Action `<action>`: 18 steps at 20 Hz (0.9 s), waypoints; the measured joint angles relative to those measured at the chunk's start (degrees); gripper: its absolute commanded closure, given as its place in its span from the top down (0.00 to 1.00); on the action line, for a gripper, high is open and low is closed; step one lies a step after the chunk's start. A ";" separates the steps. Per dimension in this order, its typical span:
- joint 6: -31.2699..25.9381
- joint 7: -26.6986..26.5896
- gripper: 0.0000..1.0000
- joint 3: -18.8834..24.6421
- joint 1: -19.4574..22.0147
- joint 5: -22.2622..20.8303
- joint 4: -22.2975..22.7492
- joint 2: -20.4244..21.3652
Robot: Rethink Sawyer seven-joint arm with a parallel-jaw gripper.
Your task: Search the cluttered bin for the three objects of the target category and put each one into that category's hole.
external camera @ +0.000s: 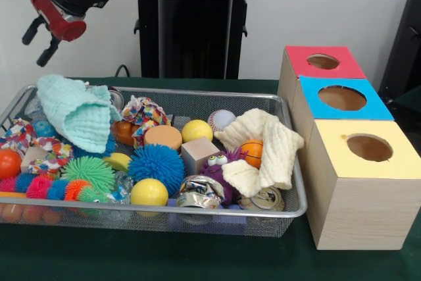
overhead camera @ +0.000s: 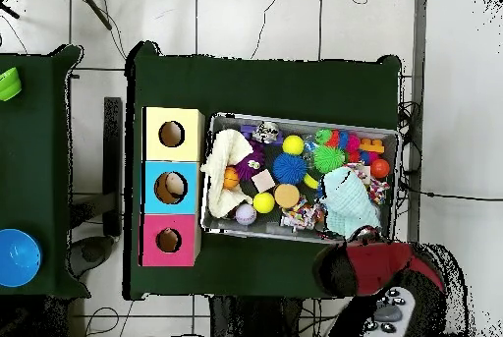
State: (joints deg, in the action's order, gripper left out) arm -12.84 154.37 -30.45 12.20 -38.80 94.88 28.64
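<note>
The wire mesh bin (external camera: 197, 212) is full of clutter and also shows in the overhead view (overhead camera: 305, 117). No yellow duck or striped tiger shows; they are hidden or out of view. A purple toy with googly eyes (external camera: 216, 164) lies half under a cream cloth (external camera: 266, 143). The red-topped box's hole (external camera: 323, 61) is the farthest of three and also shows in the overhead view (overhead camera: 168, 241). My gripper (external camera: 33, 51) hangs open and empty, high above the bin's left end, over a mint cloth (external camera: 75, 115). In the overhead view the arm (overhead camera: 368, 259) covers it.
Blue-topped (external camera: 342, 98) and yellow-topped (external camera: 369, 147) boxes stand in front of the red one, right of the bin. The bin holds yellow balls (external camera: 149, 192), crushed cans (external camera: 200, 192), spiky balls (external camera: 156, 162), a wooden cube (external camera: 198, 154) and orange balls (external camera: 9, 162).
</note>
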 measured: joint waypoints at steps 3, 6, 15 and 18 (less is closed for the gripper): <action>0.38 0.00 1.00 3.38 3.17 0.29 0.93 1.79; 2.34 0.00 1.00 7.74 6.80 0.40 2.47 3.60; 29.51 0.00 1.00 -1.71 -4.92 12.58 3.16 -4.08; 48.33 0.00 1.00 -5.30 -9.77 22.14 3.45 -8.29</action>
State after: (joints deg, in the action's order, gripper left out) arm 35.49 154.37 -35.74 2.43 -16.66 98.33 20.35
